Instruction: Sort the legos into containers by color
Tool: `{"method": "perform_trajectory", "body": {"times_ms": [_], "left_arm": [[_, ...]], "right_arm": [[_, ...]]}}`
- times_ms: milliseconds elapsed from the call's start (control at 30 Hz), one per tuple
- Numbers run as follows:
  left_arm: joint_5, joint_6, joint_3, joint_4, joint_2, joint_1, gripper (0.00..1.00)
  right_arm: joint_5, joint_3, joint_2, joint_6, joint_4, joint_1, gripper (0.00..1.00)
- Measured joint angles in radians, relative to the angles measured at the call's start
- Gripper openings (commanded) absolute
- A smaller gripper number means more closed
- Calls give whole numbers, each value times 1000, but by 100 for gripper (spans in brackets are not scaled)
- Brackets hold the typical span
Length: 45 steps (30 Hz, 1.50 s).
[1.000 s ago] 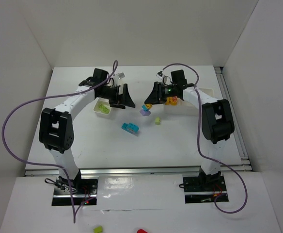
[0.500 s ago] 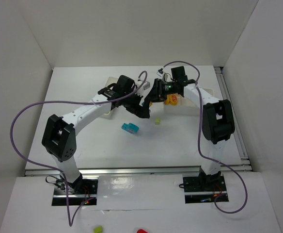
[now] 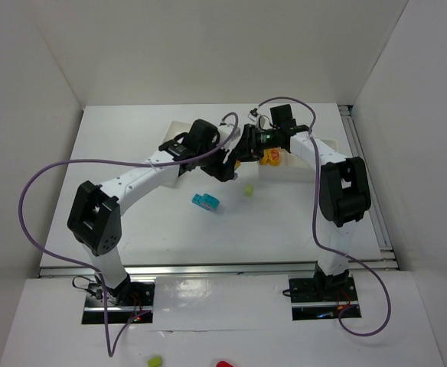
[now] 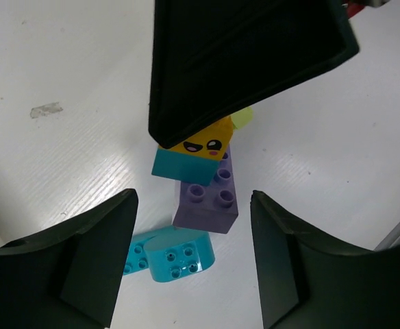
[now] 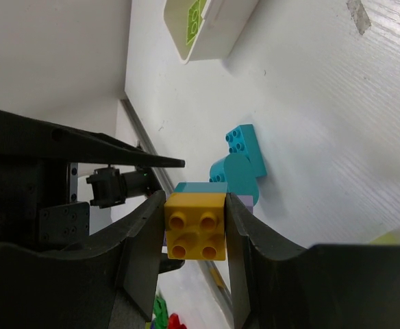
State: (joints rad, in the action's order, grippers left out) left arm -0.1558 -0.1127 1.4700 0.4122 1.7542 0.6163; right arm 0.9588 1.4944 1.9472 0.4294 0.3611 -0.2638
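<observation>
Right, both arms meet mid-bench, well out from their bases. The right gripper (image 5: 195, 236) is pinching a yellow brick (image 5: 195, 225) squarely between its two fingers, studs facing its wrist camera. That yellow brick has a little smiling face on its side and sits on top of a teal brick (image 4: 178, 164), with a purple brick (image 4: 210, 205) pressed against the pair. The left gripper (image 4: 193, 205) is spread wide, one finger on each side of the purple brick, a gap showing on both sides and no contact visible. Just beside the stack lies a loose cyan brick (image 3: 205, 202), on the bare bench (image 3: 285, 222). A pale green brick (image 3: 248, 189) lies alone a little to the right of it. Off to the left, a white tray (image 5: 217, 27) holds a green brick (image 5: 194, 20). The other white tray (image 3: 291, 170) sits behind the right gripper with yellow and orange bricks (image 3: 269, 158) in it.
</observation>
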Motion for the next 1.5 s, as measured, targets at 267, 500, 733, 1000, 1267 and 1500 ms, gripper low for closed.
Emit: {"method": "perform_trajectory", "body": {"times_ms": [267,500,733,1000,1267,1500], "left_arm": [[-54,7,0,-24,9,2,64],[-60,7,-5,-25,28,2,46],[-53,5,-24,-37,28,1,13],[-48,5,-52,-38,29,-14,0],[-51,5,-111,-37,29,-47,0],[-52,-2,-122,-38,29,-63,60]], "right_arm": [[2,0,0,8,-1,0,30],[13,0,0,27,-6,0,30],[18,-1,17,31,-10,-1,30],[27,-1,42,45,-13,-2,30],[19,36,57,45,-14,3,30],[12,76,72,46,-16,3,30]]}}
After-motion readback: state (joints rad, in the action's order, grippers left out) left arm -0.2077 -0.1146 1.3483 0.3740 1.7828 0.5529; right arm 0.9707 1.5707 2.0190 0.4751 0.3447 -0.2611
